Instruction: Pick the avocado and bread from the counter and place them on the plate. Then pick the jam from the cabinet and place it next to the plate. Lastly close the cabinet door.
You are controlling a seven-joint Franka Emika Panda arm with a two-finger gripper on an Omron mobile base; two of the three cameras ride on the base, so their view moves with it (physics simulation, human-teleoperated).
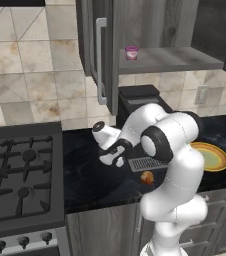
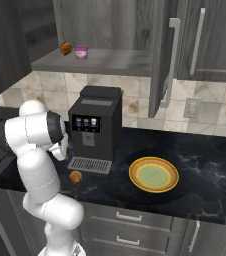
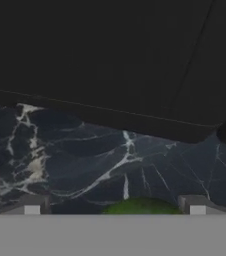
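Green showed between our gripper's (image 3: 115, 207) spread tips in the hand view: the avocado (image 3: 141, 207) sat on the black marbled surface (image 3: 85, 160) just ahead of the open, empty jaws, not yet grasped. Further out, the bread (image 1: 147, 177) lay on the surface by the coffee machine's (image 2: 94, 127) drip tray, and the yellow plate (image 2: 153, 175) beyond it carried nothing. Up on the cabinet (image 2: 110, 22) shelf the jam (image 2: 81, 52) stood beside a brown lump, and the cabinet door (image 1: 105, 55) hung open. We judged that no step was finished; every placement and the door were left.
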